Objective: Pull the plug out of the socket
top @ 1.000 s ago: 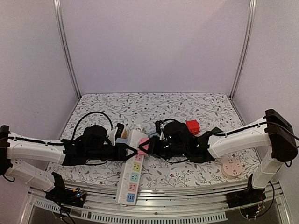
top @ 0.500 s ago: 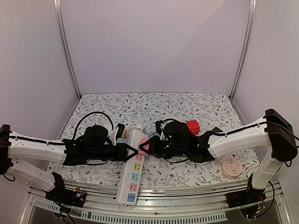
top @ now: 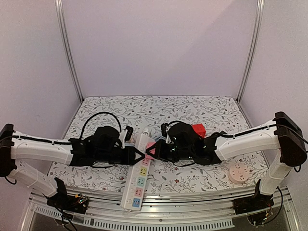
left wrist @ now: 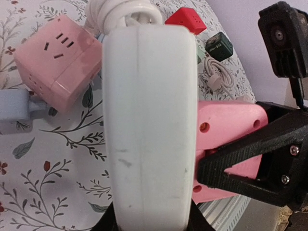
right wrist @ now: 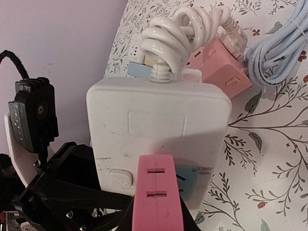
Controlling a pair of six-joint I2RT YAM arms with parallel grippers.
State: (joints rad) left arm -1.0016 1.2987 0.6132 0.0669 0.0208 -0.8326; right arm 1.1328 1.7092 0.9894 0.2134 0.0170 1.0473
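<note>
While the left gripper reaches in from the left and clamps across the white power strip, the right gripper comes in from the right and pinches the pink plug. Both claws meet about a third of the way down the strip from its far end, nearly tip to tip.

Left wrist view: strip is seen edge-on and fills the centre of frame. The gripper's own tips just peek out either side at the bottom edge (so the grip is across the strip's thickness). Plug body sits flush against the strip's right face, with one of the right gripper's black fingers pressed on its side.

Right wrist view: plug sits between the right claw's tips, its end against the strip face over a blue outlet. Looks seated, but the pins are hidden, so I can't rule out a small gap. The strip's coiled white cord bunches at the far end.

Strip runs near-to-far, held up above the floral table, near end at the front edge.

Clutter:
- pink cube socket just left of the strip's far end
- pale blue cable near that cube
- red cube just beyond the right wrist
- dark green cube with a small white cable bundle beside it
- round beige socket near-right, well apart from the rest
</note>
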